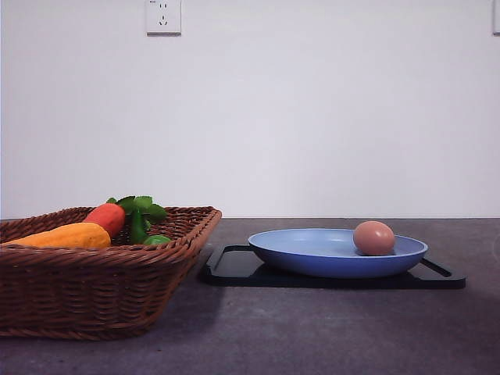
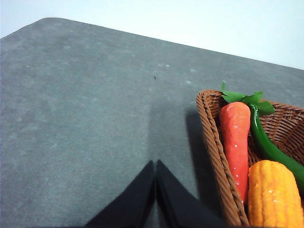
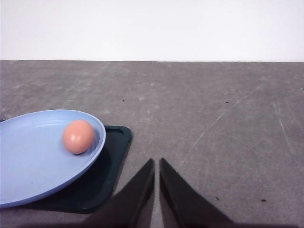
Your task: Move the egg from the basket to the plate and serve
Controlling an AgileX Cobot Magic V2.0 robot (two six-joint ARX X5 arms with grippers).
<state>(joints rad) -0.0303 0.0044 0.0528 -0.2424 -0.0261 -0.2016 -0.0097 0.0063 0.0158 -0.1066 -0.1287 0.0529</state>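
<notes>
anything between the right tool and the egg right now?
Nothing visible. In the right wrist view the right tool hangs shut over bare table, and the egg lies in the plate off to one side, with only the plate's low rim and the black tray edge between them. No other object sits in that gap.

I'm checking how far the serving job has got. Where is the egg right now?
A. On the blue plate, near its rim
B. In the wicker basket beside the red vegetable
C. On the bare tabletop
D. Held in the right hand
A: the egg lies on the light-blue plate, close to its rim, and the plate sits on the black tray; the right wrist view shows the same, apart from the right hand.
</notes>
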